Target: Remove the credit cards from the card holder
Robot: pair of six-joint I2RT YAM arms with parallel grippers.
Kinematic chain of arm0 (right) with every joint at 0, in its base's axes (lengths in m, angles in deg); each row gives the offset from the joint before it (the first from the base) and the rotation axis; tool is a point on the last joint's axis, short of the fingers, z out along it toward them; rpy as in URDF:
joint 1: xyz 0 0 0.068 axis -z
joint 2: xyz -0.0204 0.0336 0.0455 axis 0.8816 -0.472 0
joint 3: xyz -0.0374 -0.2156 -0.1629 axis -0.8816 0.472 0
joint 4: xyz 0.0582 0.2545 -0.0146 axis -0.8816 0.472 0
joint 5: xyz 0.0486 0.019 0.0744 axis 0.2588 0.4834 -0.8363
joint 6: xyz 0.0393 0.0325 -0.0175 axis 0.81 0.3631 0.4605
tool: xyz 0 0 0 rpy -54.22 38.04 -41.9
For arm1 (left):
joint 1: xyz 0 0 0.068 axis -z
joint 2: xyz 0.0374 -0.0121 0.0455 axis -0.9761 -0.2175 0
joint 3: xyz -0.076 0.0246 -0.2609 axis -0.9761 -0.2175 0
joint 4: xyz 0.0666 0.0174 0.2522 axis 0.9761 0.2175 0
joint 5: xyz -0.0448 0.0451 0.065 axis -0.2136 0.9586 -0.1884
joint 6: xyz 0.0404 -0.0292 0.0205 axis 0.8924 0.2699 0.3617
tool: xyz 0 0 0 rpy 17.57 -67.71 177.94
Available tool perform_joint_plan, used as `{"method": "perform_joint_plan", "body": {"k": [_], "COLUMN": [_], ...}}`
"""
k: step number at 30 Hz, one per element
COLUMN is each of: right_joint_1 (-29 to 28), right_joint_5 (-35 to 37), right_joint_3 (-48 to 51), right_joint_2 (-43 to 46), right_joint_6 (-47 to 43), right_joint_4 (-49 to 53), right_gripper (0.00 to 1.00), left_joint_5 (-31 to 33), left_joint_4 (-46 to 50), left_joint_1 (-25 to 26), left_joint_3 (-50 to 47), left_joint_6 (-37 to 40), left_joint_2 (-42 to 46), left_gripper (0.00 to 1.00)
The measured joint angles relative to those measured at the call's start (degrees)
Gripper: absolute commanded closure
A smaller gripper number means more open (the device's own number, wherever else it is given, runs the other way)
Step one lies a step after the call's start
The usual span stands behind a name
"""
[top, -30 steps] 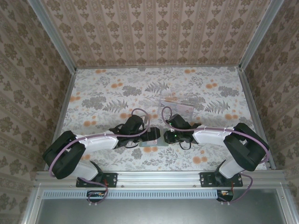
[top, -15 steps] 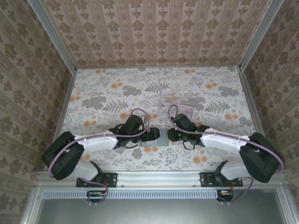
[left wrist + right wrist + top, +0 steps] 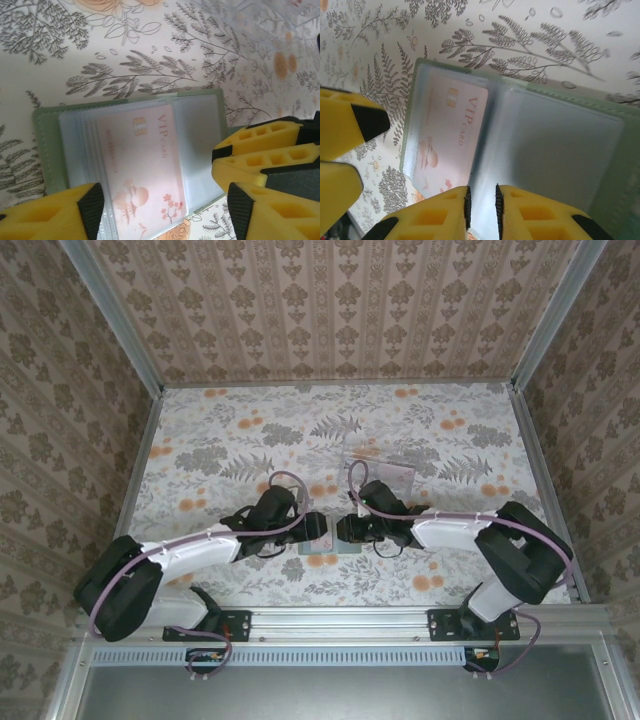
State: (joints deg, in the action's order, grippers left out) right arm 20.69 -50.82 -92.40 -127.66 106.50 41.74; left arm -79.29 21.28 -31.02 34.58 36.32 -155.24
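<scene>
Two arms meet near the middle of the table's (image 3: 230,440) near edge. On the left, the left gripper (image 3: 165,212) stands spread, fingers either side of the open card holder (image 3: 47,145), a pink credit card (image 3: 142,160) sleeved inside. The right gripper (image 3: 481,200), fingers almost pressed together, hovers over the holder's clear sleeve.

The left gripper (image 3: 312,528) has moved a little left over the open card holder (image 3: 322,546) and its jaws have narrowed. The right gripper (image 3: 344,530) has moved left.
</scene>
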Motion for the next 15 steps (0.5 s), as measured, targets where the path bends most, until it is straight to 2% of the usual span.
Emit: {"method": "perform_joint_plan", "body": {"k": [3, 5, 15], "right_joint_1": [0.0, 0.1, 0.5], "right_joint_5": [-1.9, -2.7, -4.9], "right_joint_3": [-0.2, -0.2, -0.3], "right_joint_2": [-2.1, -2.9, -5.1], "right_joint_6": [2.2, 3.3, 7.0], "right_joint_4": [-2.7, -4.2, -8.0], "right_gripper": [0.78, 0.79, 0.77], "left_joint_5": [0.4, 0.8, 1.3], "left_joint_4": [0.9, 0.9, 1.0], "left_joint_1": [-0.3, -0.5, -1.2], "left_joint_3": [-0.4, -0.4, -0.5], "left_joint_6": [0.5, 0.9, 0.9], "left_joint_2": [-0.1, -0.2, -5.4], "left_gripper": [0.80, 0.90, 0.93]}}
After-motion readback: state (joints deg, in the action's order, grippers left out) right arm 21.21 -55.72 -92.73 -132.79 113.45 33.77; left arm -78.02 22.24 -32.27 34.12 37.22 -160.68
